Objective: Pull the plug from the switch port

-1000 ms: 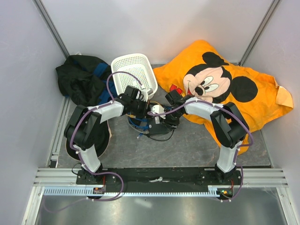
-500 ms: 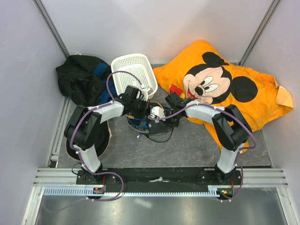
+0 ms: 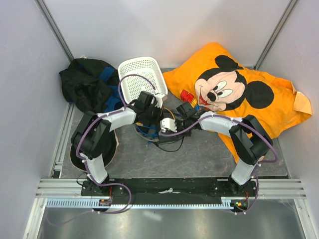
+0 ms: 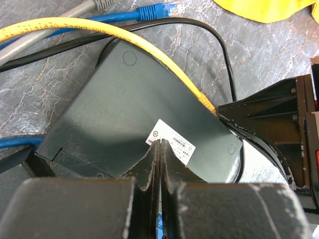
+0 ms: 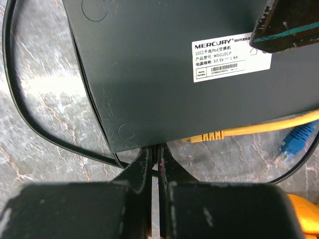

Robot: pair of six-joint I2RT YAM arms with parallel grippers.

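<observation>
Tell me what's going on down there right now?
The left claw, shut, rests on top of the black switch box beside its white label, seemingly bracing it. The right claw is shut at the box's edge, just beside the yellow plug, which is still plugged in. Whether that claw grips anything is unclear.

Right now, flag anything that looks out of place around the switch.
The right fingers are shut beside the yellow plug, not on it; that plug sits in the edge of the switch. A blue plug lies loose on the table.
</observation>
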